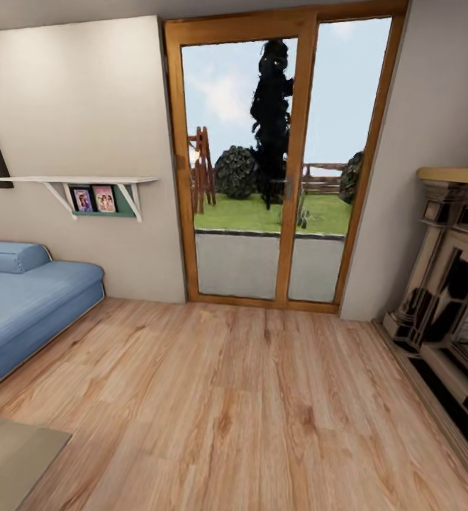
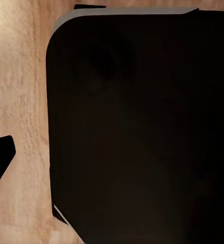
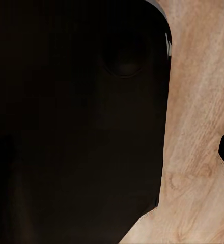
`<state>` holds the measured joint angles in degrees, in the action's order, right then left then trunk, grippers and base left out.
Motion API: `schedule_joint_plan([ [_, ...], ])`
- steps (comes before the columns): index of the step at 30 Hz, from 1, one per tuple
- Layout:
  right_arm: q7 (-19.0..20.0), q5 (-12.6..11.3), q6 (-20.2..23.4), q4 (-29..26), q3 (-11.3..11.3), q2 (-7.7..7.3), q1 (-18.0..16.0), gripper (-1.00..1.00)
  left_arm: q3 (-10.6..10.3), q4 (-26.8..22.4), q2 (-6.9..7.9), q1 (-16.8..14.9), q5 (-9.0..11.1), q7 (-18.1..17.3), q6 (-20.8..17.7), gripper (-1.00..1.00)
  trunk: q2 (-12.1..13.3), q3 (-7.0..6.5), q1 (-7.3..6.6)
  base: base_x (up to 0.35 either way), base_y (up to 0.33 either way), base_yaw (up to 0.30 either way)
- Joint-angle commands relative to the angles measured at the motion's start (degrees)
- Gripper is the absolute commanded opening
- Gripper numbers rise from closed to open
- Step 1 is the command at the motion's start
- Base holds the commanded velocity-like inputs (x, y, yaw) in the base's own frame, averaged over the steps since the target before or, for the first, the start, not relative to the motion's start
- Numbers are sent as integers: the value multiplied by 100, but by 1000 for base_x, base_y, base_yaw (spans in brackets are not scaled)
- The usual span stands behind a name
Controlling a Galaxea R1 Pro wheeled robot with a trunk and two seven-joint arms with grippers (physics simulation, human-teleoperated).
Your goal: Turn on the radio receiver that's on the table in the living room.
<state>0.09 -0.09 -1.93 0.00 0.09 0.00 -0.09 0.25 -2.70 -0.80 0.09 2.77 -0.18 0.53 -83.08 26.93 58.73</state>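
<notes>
- Across the near and middle ground of the head view runs a light wooden floor [image 1: 248, 397], the largest thing in sight, reaching to the far wall.
- Set in that far wall is a tall glazed door [image 1: 283, 156] with a wooden frame; through it a lawn, a dark tree and a fence can be seen outside.
- At the left stands a blue sofa [image 1: 21, 305], its near end running out of the picture.
- At the right edge stands a pale stone fireplace [image 1: 454, 284] with dark openings.
- On the left wall hangs a white shelf [image 1: 85, 181] with two small framed photos [image 1: 93, 199] beneath it.
- In the near left corner lies the edge of a greenish-beige rug [image 1: 14, 454].
- Each wrist view looks down at the same wood grain past a large dark rounded body [image 2: 142, 132], most likely part of the robot itself; a similar dark mass [image 3: 76, 122] sits in the right wrist picture.
- Neither wrist picture makes the fingers of its tool clear, so whether either tool is spread or pressed together cannot be told.
- Judged from these pictures, the task is at an early stage: the robot seems to be travelling through the living room, and the radio receiver and its table have yet to be found, approached and switched on.
</notes>
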Motion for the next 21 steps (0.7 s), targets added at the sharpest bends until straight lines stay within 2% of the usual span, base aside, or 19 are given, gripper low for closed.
schedule_joint_plan([
  [1, 0, 0, 0, 0, 0, 0, 0, 100, 0, 1, 2, 0, 5, 0, 0, 100, 0, 0, 0, 324, 0, 0],
  [21, 0, 0, 0, 0, 0, 0, 0, 100, 1, 2, 1, 0, 13, 0, 0, 100, 0, 0, 0, 324, 0, 0],
])
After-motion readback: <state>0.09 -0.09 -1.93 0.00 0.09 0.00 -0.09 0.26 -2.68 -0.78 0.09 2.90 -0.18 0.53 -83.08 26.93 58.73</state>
